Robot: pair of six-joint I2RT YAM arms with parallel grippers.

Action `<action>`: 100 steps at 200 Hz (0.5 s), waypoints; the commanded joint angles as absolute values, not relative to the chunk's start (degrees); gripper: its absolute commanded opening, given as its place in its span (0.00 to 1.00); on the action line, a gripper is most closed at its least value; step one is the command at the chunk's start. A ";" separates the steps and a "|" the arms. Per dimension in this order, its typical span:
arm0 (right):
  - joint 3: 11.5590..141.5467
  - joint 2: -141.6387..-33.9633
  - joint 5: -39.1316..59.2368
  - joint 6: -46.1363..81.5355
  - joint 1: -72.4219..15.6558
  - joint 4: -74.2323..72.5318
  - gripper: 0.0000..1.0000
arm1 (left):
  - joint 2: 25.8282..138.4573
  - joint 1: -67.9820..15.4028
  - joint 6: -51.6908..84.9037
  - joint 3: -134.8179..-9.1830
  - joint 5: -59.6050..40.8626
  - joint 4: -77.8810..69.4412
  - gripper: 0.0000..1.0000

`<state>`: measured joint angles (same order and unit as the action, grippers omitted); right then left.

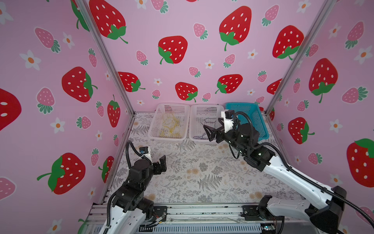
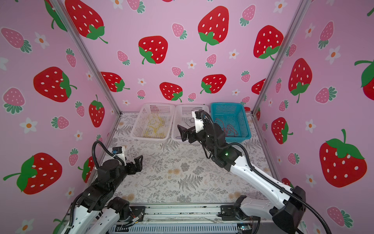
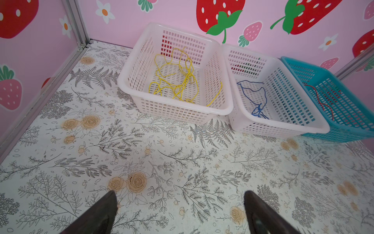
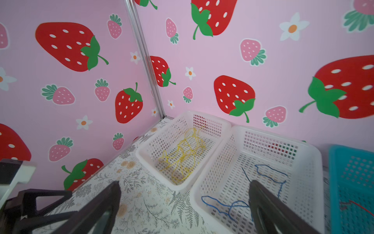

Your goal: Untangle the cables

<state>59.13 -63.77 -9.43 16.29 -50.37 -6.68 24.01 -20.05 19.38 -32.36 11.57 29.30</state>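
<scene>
The yellow cable (image 3: 178, 81) is laid in loose, overlapping loops on the floor of the left white basket (image 3: 178, 111), which is set at the back of the tabletop (image 1: 192, 172), against the rear wall. The dark blue cable (image 3: 255, 95) is spread across the middle white basket (image 3: 279, 124), with a small tangled bunch near that basket's front wall. The red cable (image 2: 227, 127) is curled inside the teal basket (image 2: 239, 138), placed at the right end of the row. The two white baskets are pressed side by side, and the teal one is set just beside the middle one.

The left end effector (image 3: 179, 192) is held well above the front left part of the tabletop, well apart from the baskets. Its jaws are spread wide and nothing is gripped between them.

The right end effector (image 4: 184, 182) is stretched toward the front edge of the middle white basket and is raised above it. Its jaws are likewise spread wide, with nothing clamped. In the right wrist view, part of the dark blue cable is hidden behind one of the fingers (image 4: 265, 208). That finger is not touching the cable.
</scene>
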 commanded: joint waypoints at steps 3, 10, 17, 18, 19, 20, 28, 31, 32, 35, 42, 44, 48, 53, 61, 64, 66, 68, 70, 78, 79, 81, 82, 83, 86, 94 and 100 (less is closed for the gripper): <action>51.79 -56.94 -22.94 14.90 -50.37 -4.44 0.99 | 23.33 -20.30 19.95 -32.26 13.30 28.25 0.99; 49.59 -54.52 -25.92 14.85 -50.42 -3.34 0.99 | 23.29 -20.36 20.08 -32.26 13.63 28.28 0.99; 47.19 -51.74 -28.43 14.92 -50.44 -2.54 0.99 | 23.39 -20.43 20.22 -32.28 13.98 28.41 0.99; 46.71 -51.09 -28.76 14.93 -50.40 -2.41 0.99 | 23.47 -20.45 20.26 -32.27 14.02 28.44 0.99; 46.38 -50.46 -29.10 14.94 -50.38 -2.35 0.99 | 23.47 -20.47 20.33 -32.26 14.09 28.46 0.99; 46.09 -50.02 -29.36 15.03 -50.37 -2.32 0.99 | 23.51 -20.47 20.40 -32.26 14.12 28.42 0.99; 42.96 -46.90 -31.70 15.60 -50.29 -1.92 0.99 | 23.64 -20.60 20.57 -32.27 14.32 28.56 0.99; 41.90 -45.73 -32.55 15.97 -50.31 -1.73 0.99 | 23.73 -20.67 20.67 -32.26 14.40 28.54 0.99; 41.43 -45.32 -32.75 16.11 -50.33 -1.66 0.99 | 23.77 -20.66 20.66 -32.26 14.45 28.55 0.99; 40.48 -44.16 -33.43 16.55 -50.36 -1.39 0.99 | 23.89 -20.81 20.72 -32.26 14.74 28.63 0.99; 38.14 -41.69 -34.87 17.83 -50.32 -0.71 0.99 | 24.19 -21.04 20.87 -32.32 15.30 28.71 0.99; 37.40 -40.83 -35.24 18.19 -50.33 -0.53 0.99 | 24.26 -21.08 20.99 -32.34 15.47 28.78 0.99; 36.08 -39.46 -36.12 18.87 -50.34 -0.18 0.99 | 24.43 -21.18 21.16 -32.39 15.86 28.89 0.99; 34.34 -37.75 -37.55 19.49 -50.34 0.06 0.99 | 24.67 -21.28 21.26 -32.43 16.34 28.95 0.99; 31.85 -35.27 -40.11 20.68 -50.34 0.52 0.99 | 24.96 -21.52 21.30 -32.54 16.78 29.01 0.99; 31.03 -34.44 -41.03 21.21 -50.35 0.67 0.99 | 25.09 -21.59 21.35 -32.45 16.93 29.00 0.99; 30.52 -33.97 -41.70 21.39 -50.36 0.74 0.99 | 25.17 -21.59 21.49 -32.48 17.02 28.96 0.99; 30.17 -33.39 -42.24 21.54 -50.29 0.78 0.99 | 25.14 -21.61 21.50 -32.44 17.11 28.93 0.99; 29.80 -32.98 -42.86 21.71 -50.32 0.79 0.99 | 25.27 -21.62 21.52 -32.46 17.18 28.85 0.99; 28.28 -31.34 -44.81 22.10 -50.31 0.63 0.99 | 25.51 -21.62 21.96 -32.31 17.63 28.48 0.99; 28.03 -31.05 -44.99 22.08 -50.29 0.40 0.99 | 25.54 -21.62 22.01 -32.28 17.65 28.39 0.99; 27.60 -30.68 -45.42 21.98 -50.32 0.08 0.99 | 25.63 -21.62 22.05 -32.26 17.79 28.39 0.99; 27.33 -30.50 -45.65 21.97 -50.30 -0.09 0.99 | 25.65 -21.62 22.14 -32.22 17.86 28.34 0.99; 27.11 -30.24 -45.85 21.97 -50.33 -0.40 0.99 | 25.66 -21.62 22.15 -32.19 17.90 28.32 0.99; 26.37 -29.71 -46.42 21.83 -50.30 -1.12 0.99 | 25.73 -21.59 22.29 -32.13 18.07 28.17 0.99; 24.55 -28.27 -47.37 21.35 -50.21 -3.59 0.99 | 25.83 -21.64 22.57 -31.95 18.41 27.72 0.99; 23.03 -27.37 -47.71 20.84 -50.28 -5.96 0.99 | 25.89 -21.62 22.50 -31.75 18.52 27.26 0.99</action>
<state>27.07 -30.59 -39.92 19.90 -50.39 -0.75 25.67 -21.39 21.26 -32.36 15.77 29.30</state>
